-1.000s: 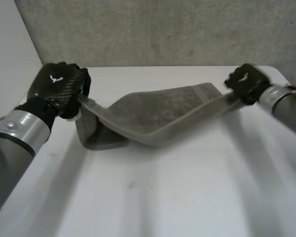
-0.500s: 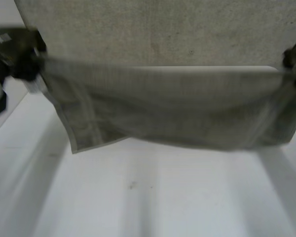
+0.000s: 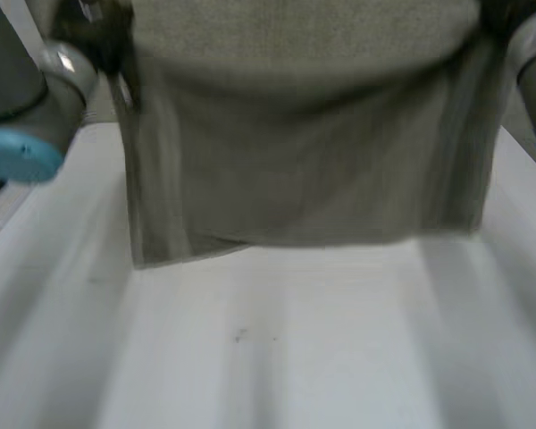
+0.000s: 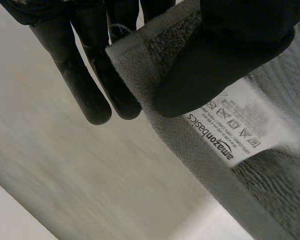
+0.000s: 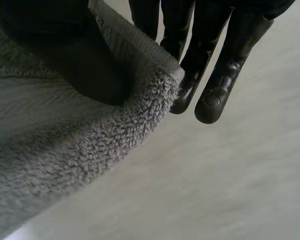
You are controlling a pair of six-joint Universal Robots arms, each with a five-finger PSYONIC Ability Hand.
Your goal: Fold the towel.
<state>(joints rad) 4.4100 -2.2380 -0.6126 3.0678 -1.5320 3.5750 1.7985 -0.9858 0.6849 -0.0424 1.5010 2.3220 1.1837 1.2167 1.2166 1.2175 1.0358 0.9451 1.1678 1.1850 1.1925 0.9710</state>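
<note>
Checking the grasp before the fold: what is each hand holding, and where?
The towel. The left hand pinches its corner by the care label; the right hand pinches the opposite corner.

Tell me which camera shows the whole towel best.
The head view: the towel hangs spread as a full sheet over the table. The left wrist view shows one corner with its label pinched by the left hand; the right wrist view, another corner pinched by the right hand.

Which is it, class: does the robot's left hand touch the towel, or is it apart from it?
Touching. The left wrist view shows the left hand pinching the towel at a corner, beside its label, between thumb and fingers.
</note>
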